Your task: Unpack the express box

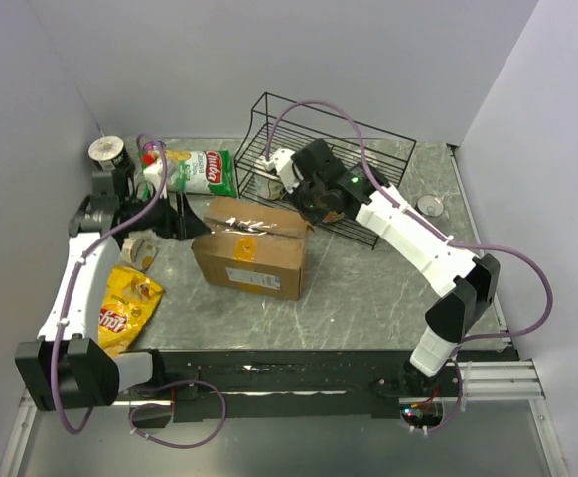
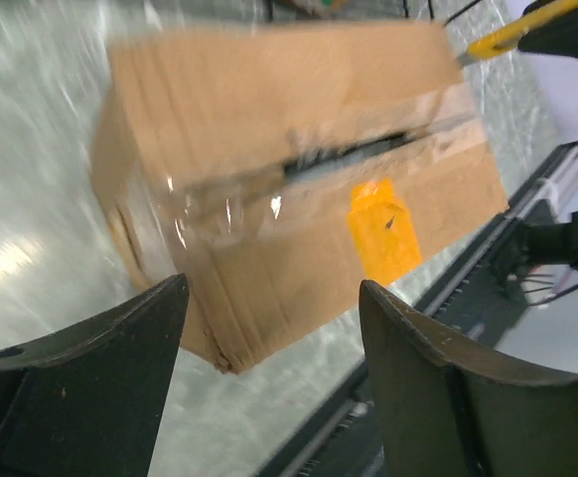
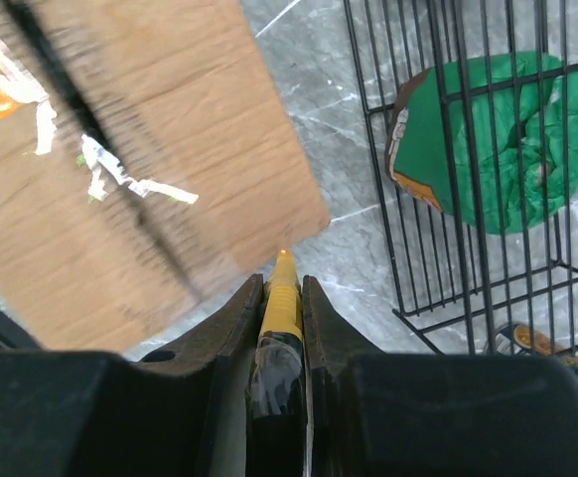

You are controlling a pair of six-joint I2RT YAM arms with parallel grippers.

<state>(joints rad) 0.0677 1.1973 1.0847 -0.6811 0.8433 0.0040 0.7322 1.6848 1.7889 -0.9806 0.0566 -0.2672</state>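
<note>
The express box (image 1: 249, 256) is a brown cardboard carton in the middle of the table, with a white label on its near side. In the left wrist view the express box (image 2: 289, 169) has an orange sticker (image 2: 382, 231) and a dark slit along its taped top seam. My left gripper (image 1: 184, 221) hovers at the box's left end, and this left gripper (image 2: 272, 288) is open and holds nothing. My right gripper (image 1: 316, 196) is beside the box's far right corner. That right gripper (image 3: 281, 283) is shut on a yellow-and-black cutter (image 3: 281, 298), whose tip is near the box edge (image 3: 170, 149).
A black wire basket (image 1: 368, 149) stands behind the right gripper with a green bag (image 3: 507, 139) inside. At the left are a yellow chip bag (image 1: 125, 308), a tape roll (image 1: 138, 248), a green-and-white snack bag (image 1: 202, 171) and a cup (image 1: 108, 151). A small round disc (image 1: 430, 206) lies at the right.
</note>
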